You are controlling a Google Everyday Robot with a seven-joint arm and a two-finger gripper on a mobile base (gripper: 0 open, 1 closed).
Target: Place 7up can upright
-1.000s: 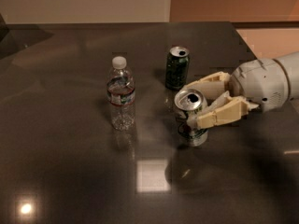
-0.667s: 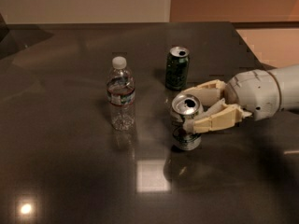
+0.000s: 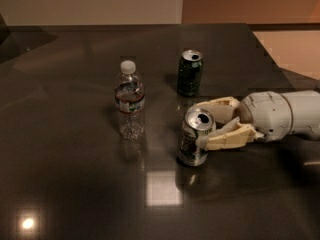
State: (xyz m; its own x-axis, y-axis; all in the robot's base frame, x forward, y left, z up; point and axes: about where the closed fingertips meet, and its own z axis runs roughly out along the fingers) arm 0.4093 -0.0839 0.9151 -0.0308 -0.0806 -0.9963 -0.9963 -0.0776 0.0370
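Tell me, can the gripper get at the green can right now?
Probably not at once: the gripper is still opening its fingers around the 7up can. The green can stands free just behind it, so after letting go it likely could.

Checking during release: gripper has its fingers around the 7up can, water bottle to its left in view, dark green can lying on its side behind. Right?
No. The camera view shows the dark green can standing upright, not on its side. The rest holds: the gripper has its fingers around the 7up can, water bottle to its left.
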